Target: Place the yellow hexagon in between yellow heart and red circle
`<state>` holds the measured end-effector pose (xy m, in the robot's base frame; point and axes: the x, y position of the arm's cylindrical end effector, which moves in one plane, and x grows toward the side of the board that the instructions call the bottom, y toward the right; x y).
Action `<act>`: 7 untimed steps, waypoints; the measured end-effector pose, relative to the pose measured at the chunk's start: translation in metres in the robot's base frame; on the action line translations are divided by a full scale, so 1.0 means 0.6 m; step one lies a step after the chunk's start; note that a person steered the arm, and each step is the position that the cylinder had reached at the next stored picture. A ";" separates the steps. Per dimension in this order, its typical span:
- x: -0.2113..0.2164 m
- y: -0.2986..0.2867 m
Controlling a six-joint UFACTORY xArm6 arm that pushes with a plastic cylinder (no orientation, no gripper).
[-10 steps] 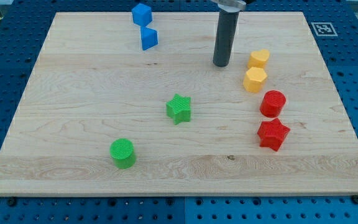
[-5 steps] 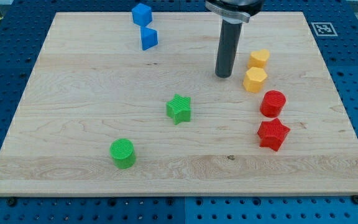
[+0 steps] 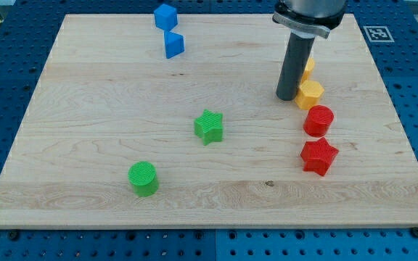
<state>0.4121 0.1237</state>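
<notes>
The yellow hexagon (image 3: 310, 94) lies on the wooden board (image 3: 122, 109) at the view's right. The yellow heart (image 3: 308, 67) is just above it, partly hidden behind my rod. The red circle (image 3: 318, 120) is just below the hexagon, close to it. My tip (image 3: 287, 98) rests on the board right against the hexagon's left side, level with it.
A red star (image 3: 318, 156) lies below the red circle. A green star (image 3: 209, 126) is at the middle, a green circle (image 3: 144, 178) at lower left. Two blue blocks (image 3: 165, 16) (image 3: 173, 45) sit at the top.
My tip moved right and down, from left of the yellow heart to the hexagon's left side. The hexagon has shifted a little to the right.
</notes>
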 end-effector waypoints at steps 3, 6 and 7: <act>0.000 -0.107; 0.055 -0.131; 0.071 -0.131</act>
